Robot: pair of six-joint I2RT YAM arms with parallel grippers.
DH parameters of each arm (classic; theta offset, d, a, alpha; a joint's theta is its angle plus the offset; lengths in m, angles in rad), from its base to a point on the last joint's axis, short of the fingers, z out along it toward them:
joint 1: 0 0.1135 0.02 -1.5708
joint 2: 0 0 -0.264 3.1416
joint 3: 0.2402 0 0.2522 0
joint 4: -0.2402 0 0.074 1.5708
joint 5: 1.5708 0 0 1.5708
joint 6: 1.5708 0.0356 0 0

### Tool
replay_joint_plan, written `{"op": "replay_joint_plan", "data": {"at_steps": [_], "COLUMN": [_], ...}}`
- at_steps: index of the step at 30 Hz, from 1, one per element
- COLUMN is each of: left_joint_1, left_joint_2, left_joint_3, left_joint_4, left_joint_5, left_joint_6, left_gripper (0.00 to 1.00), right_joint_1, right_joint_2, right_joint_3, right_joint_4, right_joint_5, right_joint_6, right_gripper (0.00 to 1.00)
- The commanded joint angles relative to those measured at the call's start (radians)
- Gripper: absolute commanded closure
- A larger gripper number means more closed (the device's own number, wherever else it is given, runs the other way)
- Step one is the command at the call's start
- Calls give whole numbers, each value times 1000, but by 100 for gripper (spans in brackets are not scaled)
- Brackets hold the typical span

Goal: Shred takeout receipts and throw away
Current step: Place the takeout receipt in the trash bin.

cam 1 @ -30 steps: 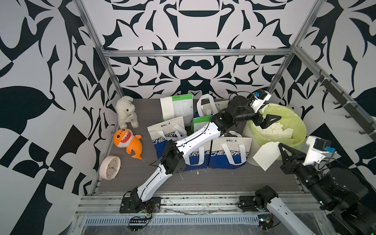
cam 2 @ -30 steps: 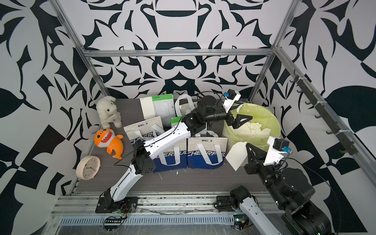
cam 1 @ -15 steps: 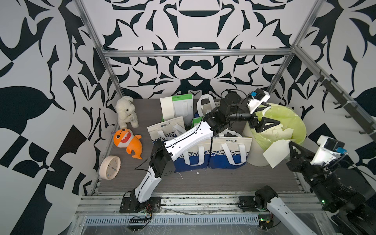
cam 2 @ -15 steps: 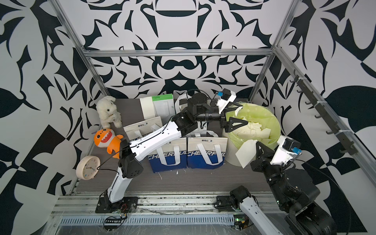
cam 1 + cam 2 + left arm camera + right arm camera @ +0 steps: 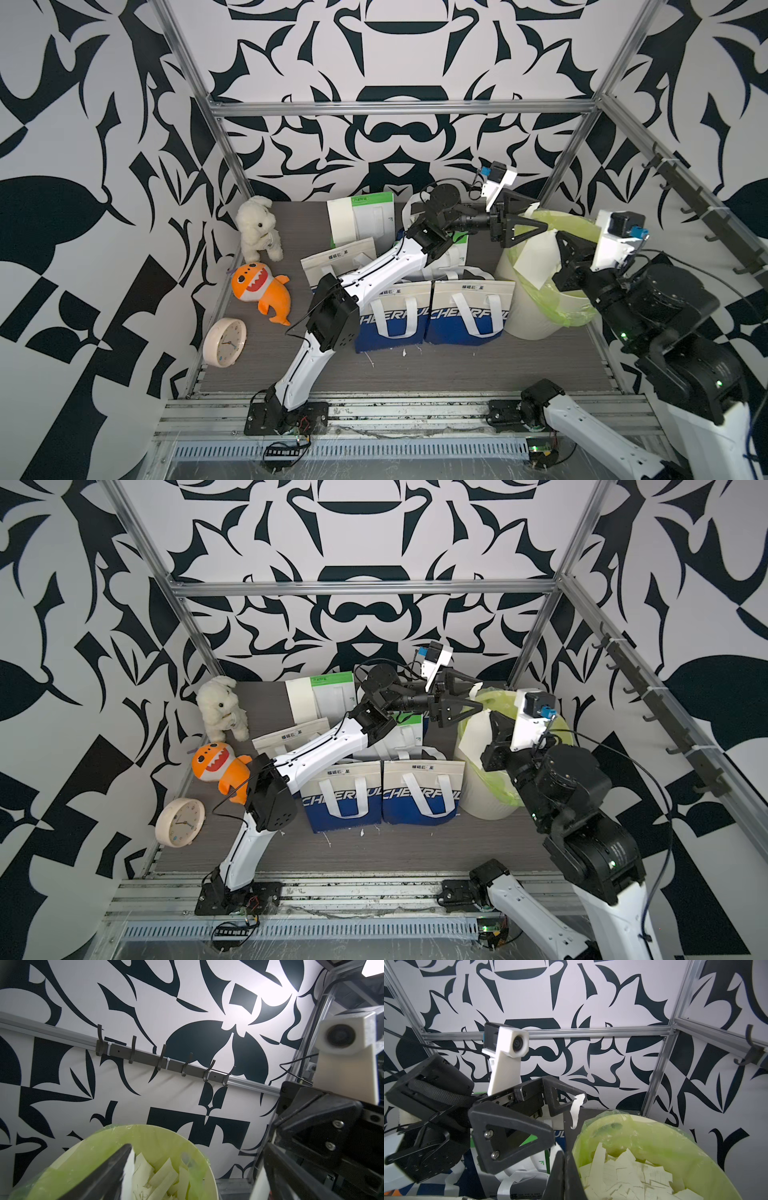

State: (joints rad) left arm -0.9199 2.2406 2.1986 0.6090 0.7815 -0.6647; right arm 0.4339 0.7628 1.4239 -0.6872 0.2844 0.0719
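My right gripper [image 5: 560, 245] [image 5: 564, 1155] is shut on a cream torn receipt piece [image 5: 534, 266] that hangs over the near rim of the bin [image 5: 540, 316], a cream tub with a green liner. Several torn receipt pieces [image 5: 633, 1172] [image 5: 162, 1174] lie inside it. My left gripper [image 5: 540, 216] [image 5: 481, 697] [image 5: 569, 1115] hovers open at the bin's back left rim with nothing between its fingers. A small white scrap [image 5: 578, 1105] clings to one fingertip. A cream slip [image 5: 343, 220] leans on the green and white bag at the back.
Two blue and cream bags [image 5: 390, 316] [image 5: 469, 311] stand just left of the bin, with more bags behind under the left arm. A white plush rabbit [image 5: 257, 228], an orange shark toy [image 5: 259, 289] and a round clock [image 5: 224, 343] sit at the left. A hook rail [image 5: 706, 216] lines the right wall.
My right gripper has carried the receipt piece up and back, from in front of the bin to its rim. The left gripper stayed open and lifted slightly at the back rim.
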Motion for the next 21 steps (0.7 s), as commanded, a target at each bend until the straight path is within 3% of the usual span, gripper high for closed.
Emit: {"op": "replay_joint_plan", "data": {"at_steps": [1, 11, 18, 21], "left_joint_1": [0, 27, 45, 43], "left_joint_2": [17, -44, -159, -182], "left_joint_3": [10, -99, -238, -217], "left_joint_4": [109, 85, -211, -389], "left_joint_5": [72, 113, 18, 16], "left_joint_6": [-95, -34, 330, 474], "left_gripper": [1, 1, 1, 1], "right_joint_1": [3, 3, 0, -12], "right_joint_2": [20, 1, 108, 174], "right_joint_3": [28, 3, 66, 136], "right_joint_4": [68, 44, -46, -81], "right_joint_5": [70, 182, 139, 94], "right_joint_6": [-89, -184, -142, -129], "right_gripper": [100, 100, 100, 100]}}
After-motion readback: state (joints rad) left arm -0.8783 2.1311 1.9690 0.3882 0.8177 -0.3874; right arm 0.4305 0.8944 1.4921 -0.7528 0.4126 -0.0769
